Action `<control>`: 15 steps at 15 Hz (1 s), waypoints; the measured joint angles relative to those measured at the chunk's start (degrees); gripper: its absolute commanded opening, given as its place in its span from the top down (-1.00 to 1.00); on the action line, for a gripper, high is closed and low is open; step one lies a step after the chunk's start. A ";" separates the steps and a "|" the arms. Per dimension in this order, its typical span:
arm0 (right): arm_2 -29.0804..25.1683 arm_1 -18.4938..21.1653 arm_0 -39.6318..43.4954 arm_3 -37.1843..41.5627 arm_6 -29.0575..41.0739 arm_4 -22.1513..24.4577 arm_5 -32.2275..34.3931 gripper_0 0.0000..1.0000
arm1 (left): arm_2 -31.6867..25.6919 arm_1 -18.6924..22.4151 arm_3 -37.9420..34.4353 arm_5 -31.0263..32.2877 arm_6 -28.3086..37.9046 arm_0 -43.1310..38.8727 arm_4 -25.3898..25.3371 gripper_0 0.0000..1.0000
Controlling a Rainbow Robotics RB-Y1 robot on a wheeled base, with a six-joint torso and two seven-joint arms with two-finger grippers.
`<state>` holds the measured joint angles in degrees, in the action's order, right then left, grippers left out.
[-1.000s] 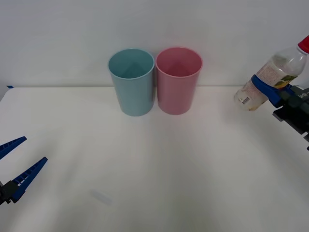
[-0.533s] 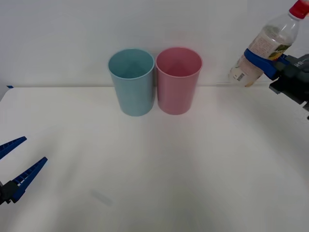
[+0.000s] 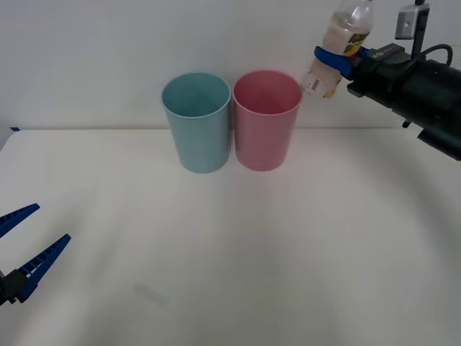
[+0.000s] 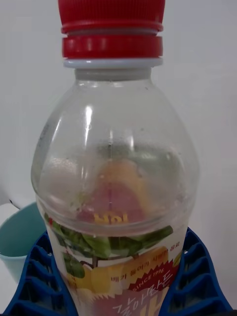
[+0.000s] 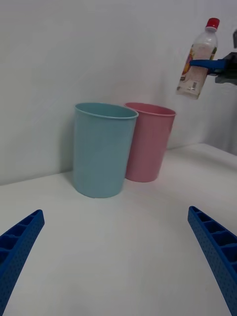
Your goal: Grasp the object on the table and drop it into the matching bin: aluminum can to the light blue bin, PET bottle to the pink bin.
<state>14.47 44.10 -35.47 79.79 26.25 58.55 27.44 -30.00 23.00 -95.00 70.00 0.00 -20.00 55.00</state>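
Observation:
The PET bottle (image 3: 340, 45) is a small clear bottle with a yellowish label. It hangs tilted in the air, just right of the pink bin (image 3: 265, 121) and a little above its rim. My right gripper (image 3: 333, 59) is shut on the bottle's body. The right wrist view shows the bottle's red cap (image 4: 112, 24) and blue fingers (image 4: 32, 281) on both sides of the label. The light blue bin (image 3: 197, 124) stands touching the pink bin's left side. My left gripper (image 3: 25, 245) stands open well above the table's front left, with nothing between its fingers.
Both bins stand at the back of the white table (image 3: 238, 245), near a plain white wall. In the left wrist view the light blue bin (image 5: 102, 148), the pink bin (image 5: 148, 140) and the held bottle (image 5: 197, 61) are far ahead of the open fingers (image 5: 217, 247).
My right gripper has carried the bottle up and to the left, from the table's right edge to beside the pink bin's rim. The left arm has not moved.

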 measured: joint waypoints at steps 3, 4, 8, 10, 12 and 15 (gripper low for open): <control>1.77 -5.37 -8.65 -10.70 -0.39 3.69 2.59 1.00 | 0.00 0.00 0.00 0.00 0.00 0.00 0.00 -1.00; 1.86 -7.30 -10.79 -13.61 -0.46 4.91 3.01 1.00 | 0.00 0.00 0.00 0.00 0.00 0.00 0.00 -1.00; 1.97 -13.15 -16.38 -21.54 -1.07 8.37 3.15 1.00 | 0.00 0.00 0.00 0.00 0.00 0.00 0.00 -1.00; 1.97 -14.57 -17.13 -22.51 -1.30 9.07 3.15 1.00 | 0.00 0.00 0.00 0.00 0.00 0.00 0.00 -1.00; 2.00 -15.43 -17.17 -22.58 -1.56 9.30 3.18 0.89 | 0.00 0.00 0.00 0.00 0.00 0.00 0.00 -1.00; 2.05 -15.61 -17.17 -22.58 -1.93 9.31 3.17 -0.20 | 0.00 0.00 0.00 0.00 0.00 0.00 0.00 -1.00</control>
<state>16.52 28.48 -52.65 57.21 24.32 67.86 30.61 -30.00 23.00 -95.00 70.00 0.00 -20.00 55.00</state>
